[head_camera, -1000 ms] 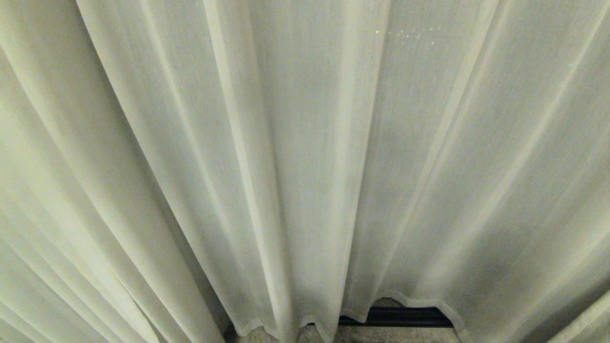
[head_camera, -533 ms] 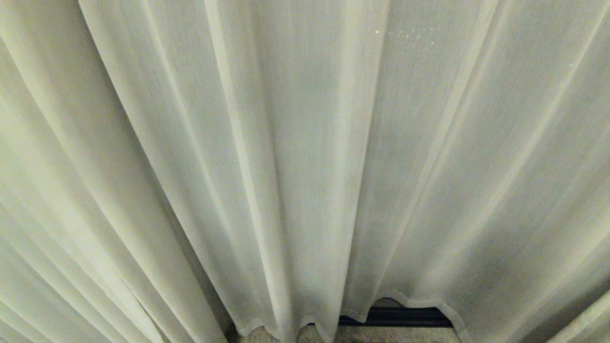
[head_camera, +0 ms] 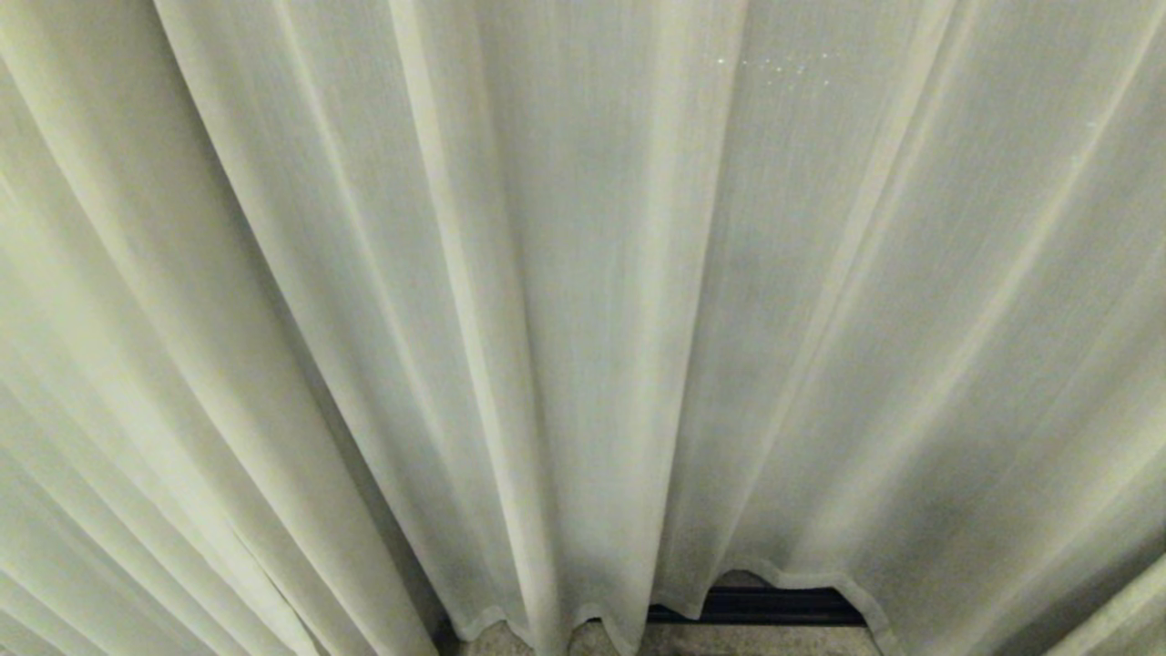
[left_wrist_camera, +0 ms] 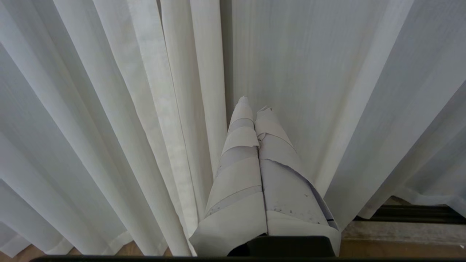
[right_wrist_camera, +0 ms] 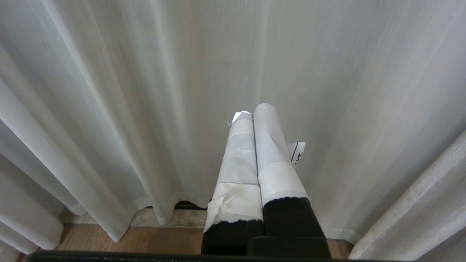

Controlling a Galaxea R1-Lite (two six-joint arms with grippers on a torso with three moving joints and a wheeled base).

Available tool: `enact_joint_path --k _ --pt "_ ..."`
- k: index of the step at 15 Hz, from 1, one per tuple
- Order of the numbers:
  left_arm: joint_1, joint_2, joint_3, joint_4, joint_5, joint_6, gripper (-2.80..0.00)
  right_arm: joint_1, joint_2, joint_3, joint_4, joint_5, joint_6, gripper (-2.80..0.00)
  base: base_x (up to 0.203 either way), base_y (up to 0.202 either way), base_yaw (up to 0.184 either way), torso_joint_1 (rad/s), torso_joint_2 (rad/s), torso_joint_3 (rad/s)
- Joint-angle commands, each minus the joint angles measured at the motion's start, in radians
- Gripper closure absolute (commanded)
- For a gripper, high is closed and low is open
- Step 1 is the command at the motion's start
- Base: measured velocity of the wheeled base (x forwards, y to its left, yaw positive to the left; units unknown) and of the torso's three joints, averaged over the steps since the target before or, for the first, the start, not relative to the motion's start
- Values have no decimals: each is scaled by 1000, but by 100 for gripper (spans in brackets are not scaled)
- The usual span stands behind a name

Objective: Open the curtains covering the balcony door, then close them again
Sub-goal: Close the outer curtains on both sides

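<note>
The cream curtains [head_camera: 583,273] hang drawn in vertical folds and fill the head view, where neither gripper shows. The balcony door is hidden behind them. In the left wrist view my left gripper [left_wrist_camera: 255,105], its fingers wrapped in white tape, is shut with nothing between them and points at the curtains [left_wrist_camera: 109,109] close in front. My right gripper [right_wrist_camera: 253,111], also taped, is shut and empty, just short of the sheer curtains [right_wrist_camera: 145,72]. Neither gripper holds any fabric.
A dark floor track [head_camera: 756,606] shows under the lifted hem at the bottom centre. It shows again beside the left gripper [left_wrist_camera: 411,214]. Wooden floor [right_wrist_camera: 145,240] runs below the hems. A coarser woven fold [right_wrist_camera: 418,225] hangs at the far right.
The folds at the left of the head view have swayed slightly to the right. Nothing else differs.
</note>
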Motion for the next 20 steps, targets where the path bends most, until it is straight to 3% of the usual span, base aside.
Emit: enact_joint_path --k 1,20 --pt "0 -3 0 0 0 0 0 0 0 0 1 0 -1 0 0 0 0 0 0 0" --pt "0 -3 0 1 2 0 0 0 0 0 -1 0 -1 0 0 0 0 0 0 0"
